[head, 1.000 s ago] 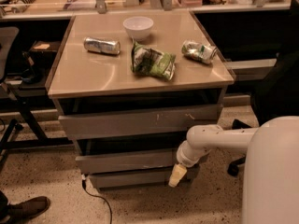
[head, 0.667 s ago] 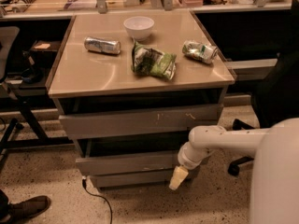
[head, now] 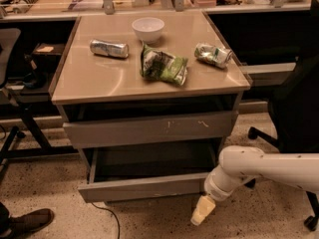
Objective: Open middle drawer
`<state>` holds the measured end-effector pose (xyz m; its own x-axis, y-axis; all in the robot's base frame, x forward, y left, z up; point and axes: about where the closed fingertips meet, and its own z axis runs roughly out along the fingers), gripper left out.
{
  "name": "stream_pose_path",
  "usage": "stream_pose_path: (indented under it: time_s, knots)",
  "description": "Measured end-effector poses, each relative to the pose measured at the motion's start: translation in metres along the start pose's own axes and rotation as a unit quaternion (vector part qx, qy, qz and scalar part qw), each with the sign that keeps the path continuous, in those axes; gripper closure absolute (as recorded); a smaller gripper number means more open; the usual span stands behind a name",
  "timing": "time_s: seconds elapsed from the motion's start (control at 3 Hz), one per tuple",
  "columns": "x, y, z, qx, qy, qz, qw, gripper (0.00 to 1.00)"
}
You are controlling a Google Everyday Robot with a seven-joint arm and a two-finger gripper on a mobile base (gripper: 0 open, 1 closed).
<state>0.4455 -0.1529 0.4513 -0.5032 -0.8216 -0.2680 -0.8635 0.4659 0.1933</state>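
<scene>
A grey drawer cabinet with a tan top (head: 94, 81) stands in the middle of the scene. On the top sit a white bowl (head: 148, 29) at the far edge, a silver can (head: 108, 48) lying on its side to the left, a green snack bag (head: 163, 66) in the middle and a crushed can (head: 213, 54) to the right.

Below the top, the scratched upper drawer (head: 149, 128) is slightly out. Under it the middle drawer (head: 144, 187) is pulled well out towards the near side, its shallow grey inside showing.

The robot's white arm (head: 259, 166) reaches in from the right, low over the speckled floor. Its cream gripper (head: 202, 212) points down just beside the near right corner of the middle drawer's front. Whether it touches the front cannot be told, but it is open.

A black office chair (head: 299, 108) stands close on the right behind the arm. A brown shoe (head: 27, 222) and a dark cable (head: 112, 220) lie on the floor at the near left.

A second ago the middle drawer was only slightly out; now it sits further out, and the gripper is nearer and a little further right.
</scene>
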Motion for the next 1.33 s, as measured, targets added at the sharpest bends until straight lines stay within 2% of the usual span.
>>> stream_pose_path:
  time_s: [0.33, 1.0, 1.33]
  knots:
    - [0.003, 0.004, -0.001, -0.002, 0.002, 0.002, 1.0000, 0.00]
    - [-0.054, -0.020, -0.024, 0.011, -0.043, -0.059, 0.9972, 0.00]
    - [-0.070, -0.024, -0.009, -0.003, -0.034, -0.076, 0.9965, 0.00]
